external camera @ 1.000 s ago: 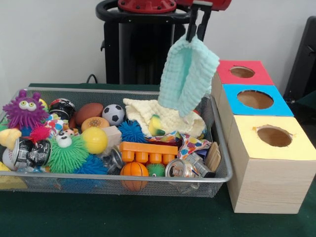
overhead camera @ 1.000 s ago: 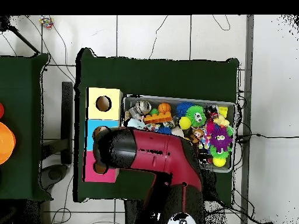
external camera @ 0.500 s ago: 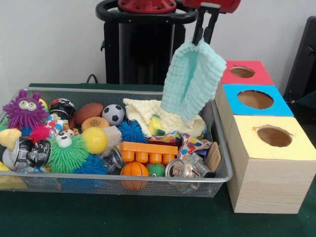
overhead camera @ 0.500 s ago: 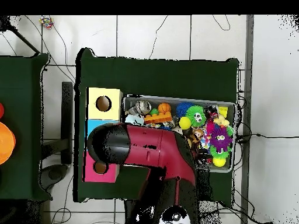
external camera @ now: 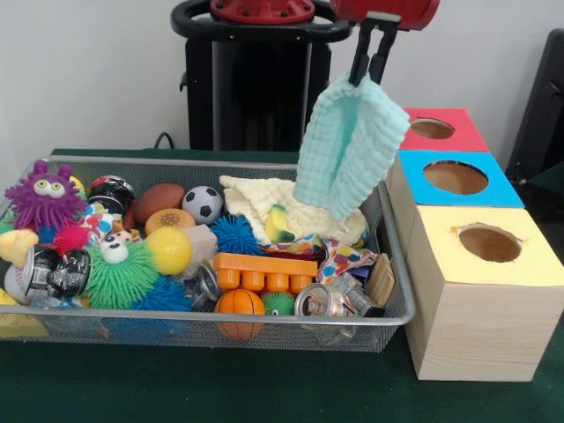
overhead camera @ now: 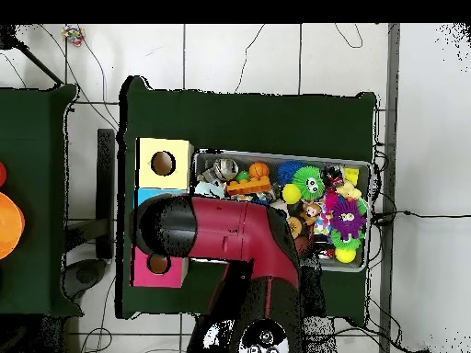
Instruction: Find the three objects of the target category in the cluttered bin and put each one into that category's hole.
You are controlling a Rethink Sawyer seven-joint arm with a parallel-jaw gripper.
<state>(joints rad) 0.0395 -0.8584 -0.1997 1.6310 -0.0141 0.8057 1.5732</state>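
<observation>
A mint-green knitted cloth (external camera: 344, 145) hangs folded from my gripper (external camera: 367, 72), which is shut on its top edge. It dangles above the right end of the wire bin (external camera: 264, 319), close to the blue-topped box (external camera: 455, 179). Behind that box is the red-topped box (external camera: 434, 129) and in front of it the yellow-topped box (external camera: 487, 245), each with a round hole. A pale yellow cloth (external camera: 278, 209) lies in the bin below the hanging one. In the overhead view the arm (overhead camera: 230, 241) hides the gripper, part of the cloth and most of the blue box.
The bin is packed with toys: a purple spiky monster (external camera: 42, 197), soccer ball (external camera: 203, 204), orange brick (external camera: 264, 270), small basketball (external camera: 240, 304), cans (external camera: 328, 300), green and blue spiky balls. The robot pedestal (external camera: 251, 79) stands behind.
The gripper has carried the mint cloth to the right in the front view and slightly down, closer to the boxes. In the overhead view the arm is still over the blue box.
</observation>
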